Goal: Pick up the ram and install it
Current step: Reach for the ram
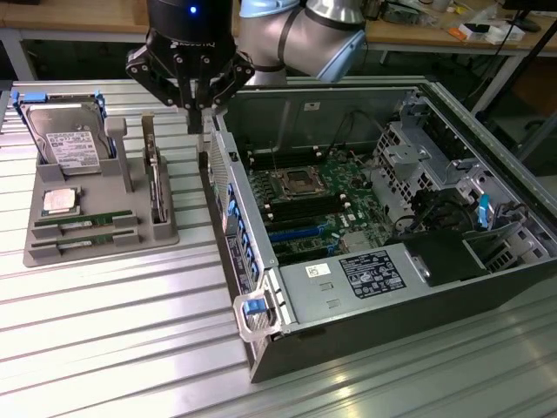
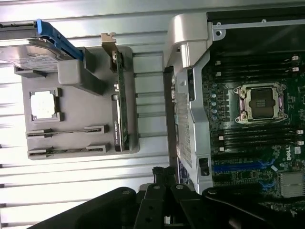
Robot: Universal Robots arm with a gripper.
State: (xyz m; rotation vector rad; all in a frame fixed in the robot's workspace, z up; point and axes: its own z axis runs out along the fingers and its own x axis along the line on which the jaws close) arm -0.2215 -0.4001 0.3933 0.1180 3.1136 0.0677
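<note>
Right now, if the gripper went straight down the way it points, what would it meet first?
Probably the upper edge of the computer case's side wall, under the gripper; depth is unclear, so it could miss onto the table.

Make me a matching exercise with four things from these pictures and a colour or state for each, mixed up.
Things:
1 ram sticks
2 processor chip
3 hard drive
4 gripper

Colour or state:
A silver, square
B green, lying flat in slots of the tray
C shut, near the wall of the case
D tilted, in a blue bracket

Pairs: 1-B, 2-A, 3-D, 4-C
</note>
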